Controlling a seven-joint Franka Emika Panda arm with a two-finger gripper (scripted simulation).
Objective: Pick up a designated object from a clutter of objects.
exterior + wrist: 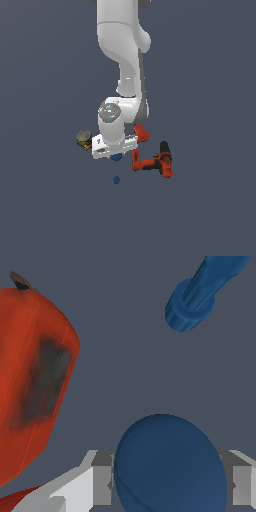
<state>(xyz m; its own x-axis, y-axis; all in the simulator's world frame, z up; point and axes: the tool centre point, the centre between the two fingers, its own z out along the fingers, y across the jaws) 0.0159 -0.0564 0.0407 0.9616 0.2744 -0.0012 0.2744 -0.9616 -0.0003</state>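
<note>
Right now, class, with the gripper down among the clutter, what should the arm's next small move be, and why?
Probably close the gripper on the large blue ball. In the wrist view the ball sits between the two fingers, which flank it on either side. Whether the pads already touch it cannot be told. The red tool lies clear to one side.
</note>
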